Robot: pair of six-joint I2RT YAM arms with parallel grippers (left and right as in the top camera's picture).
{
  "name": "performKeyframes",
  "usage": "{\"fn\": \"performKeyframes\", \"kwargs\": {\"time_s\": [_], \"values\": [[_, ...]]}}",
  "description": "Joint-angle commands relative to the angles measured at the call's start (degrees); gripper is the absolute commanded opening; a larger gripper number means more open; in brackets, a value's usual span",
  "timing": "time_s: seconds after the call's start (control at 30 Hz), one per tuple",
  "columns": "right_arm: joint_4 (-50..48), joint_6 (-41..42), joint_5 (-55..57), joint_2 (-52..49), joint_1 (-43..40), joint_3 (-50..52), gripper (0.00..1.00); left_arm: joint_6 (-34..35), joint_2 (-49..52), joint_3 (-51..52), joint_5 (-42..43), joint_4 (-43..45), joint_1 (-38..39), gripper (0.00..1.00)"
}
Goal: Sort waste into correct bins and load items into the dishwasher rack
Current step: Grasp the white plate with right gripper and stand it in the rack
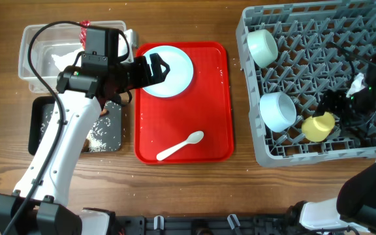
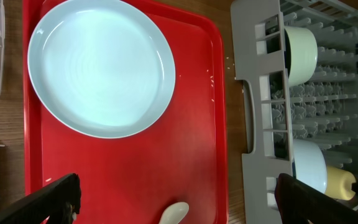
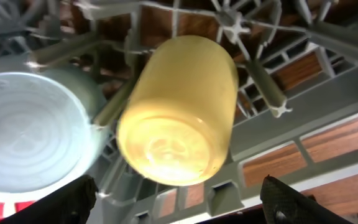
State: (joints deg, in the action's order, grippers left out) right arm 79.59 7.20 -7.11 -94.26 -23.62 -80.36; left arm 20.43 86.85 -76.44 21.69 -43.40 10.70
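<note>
Hovering over the plate on the red tray, the left gripper is spread wide; only overhead shows the whole spoon. Right wrist view shows the right gripper gaping before the cup, which lies in the rack beside a blue bowl.

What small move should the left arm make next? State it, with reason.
Probably lower the open left claw onto the rim of the light blue plate and grip it: the claw hovers over the plate, which lies on the red tray, not in the rack.
</note>
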Motion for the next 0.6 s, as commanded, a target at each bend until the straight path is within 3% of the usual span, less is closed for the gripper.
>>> {"fn": "performKeyframes", "kwargs": {"time_s": [0.0, 0.07, 0.13, 0.3, 0.43, 0.57], "values": [[0.7, -2.8, -7.2, 4.9, 1.6, -8.1, 0.86, -0.7, 0.6, 0.5, -2.4, 0.1, -0.2, 1.0], [-0.8, -2.4, -11.1, 8.6, 8.6, -13.9, 0.86, -0.7, 0.6, 0.5, -3.4, 0.0, -0.2, 1.0], [-8.5, 3.8, -11.4, 9.4, 19.4, -16.0, 0.85, 1.5, 0.6, 0.5, -7.2, 0.0, -0.3, 1.0], [-31.2, 20.2, -3.0, -3.8, 42.4, -15.9, 0.81, 16.0, -0.7, 0.5, -12.3, -6.7, -9.7, 1.0], [-42.3, 29.4, -1.0, -19.9, 48.8, -15.9, 0.78, 16.1, -0.5, 0.5, -20.2, -10.3, -12.5, 1.0], [-49.8, 35.4, -1.9, -30.8, 50.4, -15.9, 0.7, 16.1, -0.5, 0.5, -20.5, -10.1, -12.5, 1.0]]}}
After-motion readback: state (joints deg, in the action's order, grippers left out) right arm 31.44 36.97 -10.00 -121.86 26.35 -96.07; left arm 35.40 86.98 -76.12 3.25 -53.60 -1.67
